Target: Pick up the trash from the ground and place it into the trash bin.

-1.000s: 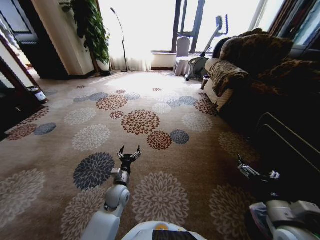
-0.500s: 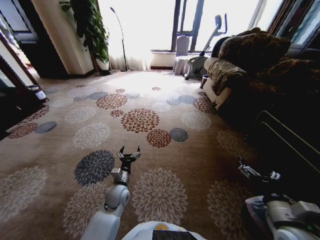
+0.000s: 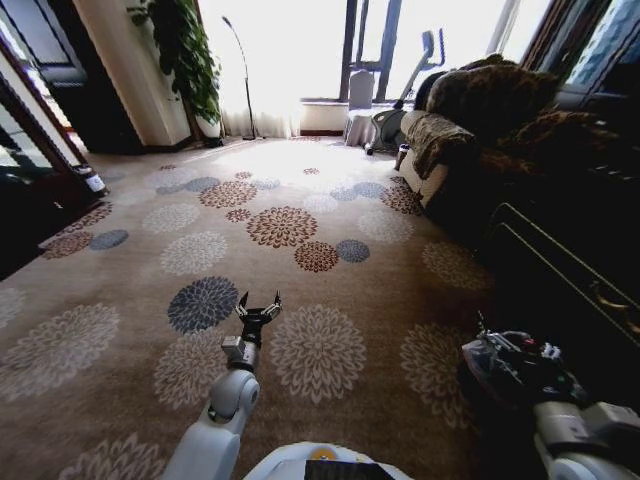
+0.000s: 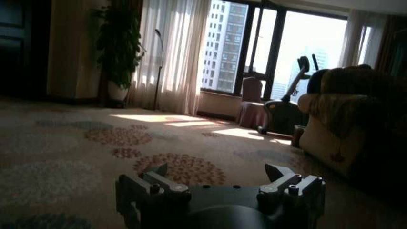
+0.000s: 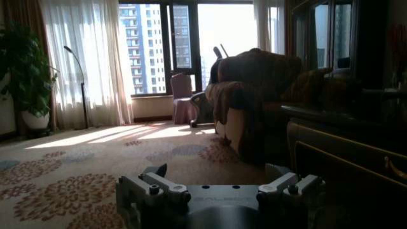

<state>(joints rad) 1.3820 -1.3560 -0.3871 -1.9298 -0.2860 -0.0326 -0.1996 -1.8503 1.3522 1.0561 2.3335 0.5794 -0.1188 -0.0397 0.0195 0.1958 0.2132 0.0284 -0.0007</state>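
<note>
The trash and the trash bin are at the lower right of the head view. My left gripper [image 3: 258, 302] hangs open over the flowered carpet [image 3: 300, 210], low in the middle of the head view. The left wrist view shows the same gripper [image 4: 219, 169] with its fingers spread and nothing between them. My right gripper [image 3: 505, 348] is held low at the right, next to the dark cabinet [image 3: 570, 270]. The right wrist view shows this gripper [image 5: 218, 169] open and empty too.
A sofa with a brown throw [image 3: 470, 110] stands at the right, the cabinet in front of it. A potted plant [image 3: 185, 60], a floor lamp [image 3: 240, 70] and an exercise machine [image 3: 405, 85] stand by the far windows. Dark furniture [image 3: 30, 200] lines the left.
The whole head view has shifted: the carpet's flowers sit higher and differently placed, so the camera has moved. Both arms keep their pose, grippers still open.
</note>
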